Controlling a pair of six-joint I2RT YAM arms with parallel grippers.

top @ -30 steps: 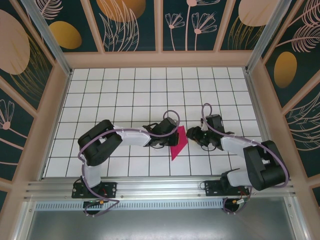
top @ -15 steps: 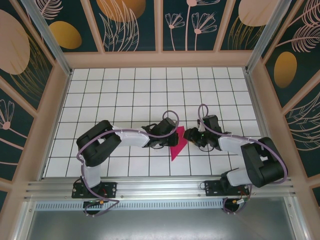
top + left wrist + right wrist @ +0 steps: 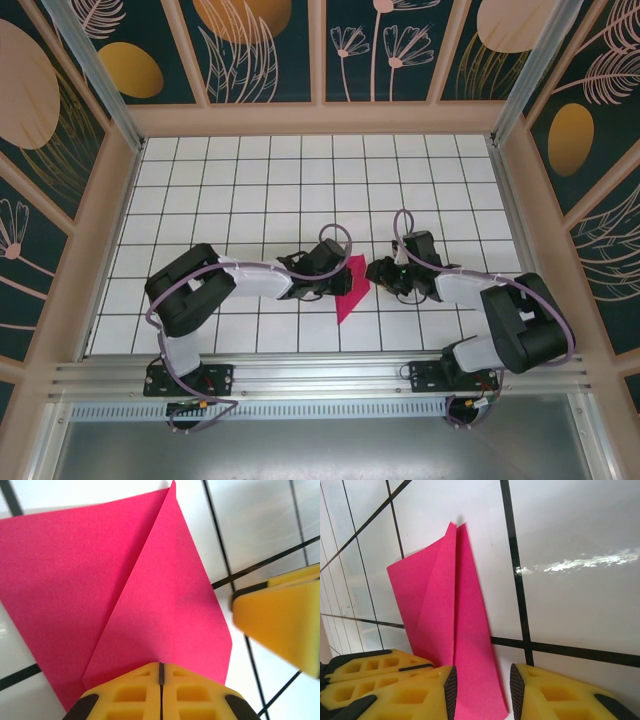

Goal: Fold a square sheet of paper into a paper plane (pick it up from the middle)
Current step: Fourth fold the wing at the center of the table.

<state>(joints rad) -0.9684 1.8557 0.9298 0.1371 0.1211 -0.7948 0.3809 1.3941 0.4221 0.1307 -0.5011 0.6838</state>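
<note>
The left gripper (image 3: 160, 680) has its fingers pressed fully together, the seam between them well to the right of the lower end of a diagonal crease in the left wrist view. Whether they pinch a layer or only press down on it cannot be told. The right gripper (image 3: 481, 690) stands at a narrow gap, one finger on each side of the paper's near edge and neither pad visibly clamping it. The square sheet of paper (image 3: 348, 293), already folded to a tapered shape, lies on the white gridded table (image 3: 250, 180) between the two grippers. In the top view its point aims toward 7 o'clock, the left gripper (image 3: 335, 280) sits at its 9 o'clock side, and the right gripper (image 3: 380, 272) at its 2 o'clock side. In the right wrist view one flap stands slightly proud of the layer below at 12 o'clock. Treat the material as very light, thin and limp: it is likely to slide on the smooth table and to crumple under a hard pinch. Take hold at a doubled edge beside the crease, where the layers are stiffest.
</note>
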